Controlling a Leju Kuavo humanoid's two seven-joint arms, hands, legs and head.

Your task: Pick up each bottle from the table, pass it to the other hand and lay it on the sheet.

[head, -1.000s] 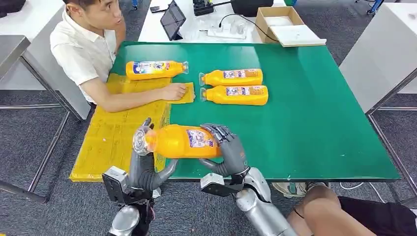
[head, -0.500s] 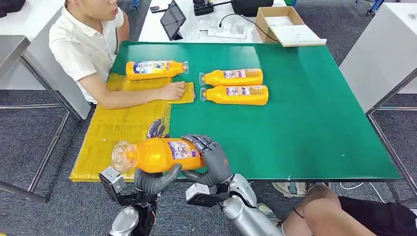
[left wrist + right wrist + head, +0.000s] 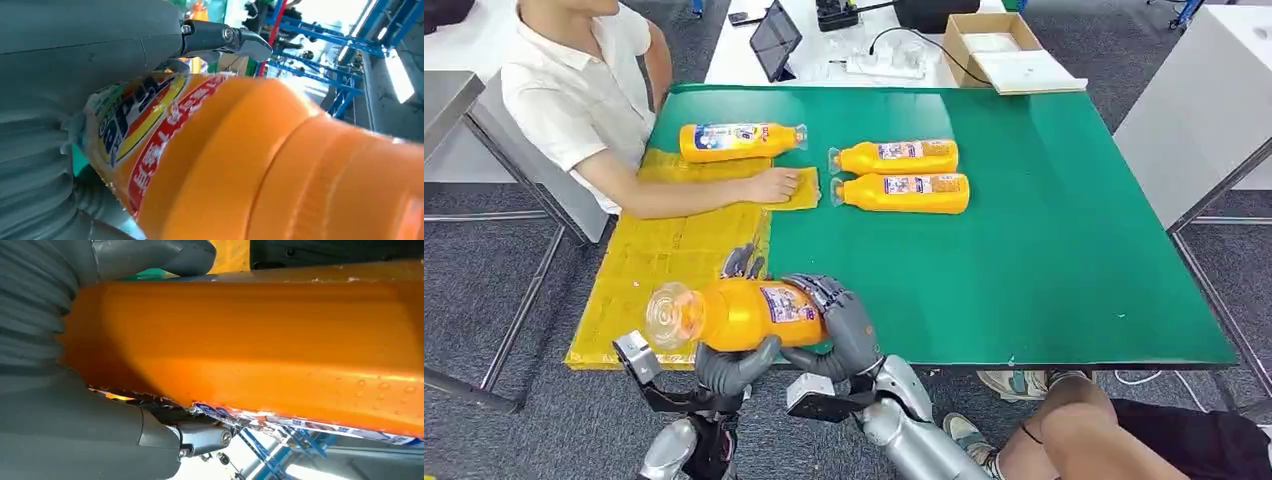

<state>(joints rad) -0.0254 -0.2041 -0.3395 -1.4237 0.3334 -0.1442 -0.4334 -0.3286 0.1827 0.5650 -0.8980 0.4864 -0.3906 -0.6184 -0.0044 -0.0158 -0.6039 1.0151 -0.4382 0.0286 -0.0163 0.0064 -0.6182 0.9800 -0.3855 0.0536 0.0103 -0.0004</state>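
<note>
In the head view, an orange bottle lies on its side in the air, just over the near edge of the green table, with its clear cap end pointing toward the yellow sheet. The left hand holds the bottle from below, its fingers curled up around the body, and the right hand grips the bottom end, fingers wrapped over the top. Far from this bottle, two more bottles lie side by side on the table, and another bottle lies at the far edge of the sheet. A person's hand rests on the sheet beside them. In the left wrist view, the bottle's label is pressed against the grey hand. In the right wrist view, the orange body lies against the palm, with the thumb closed over it.
</note>
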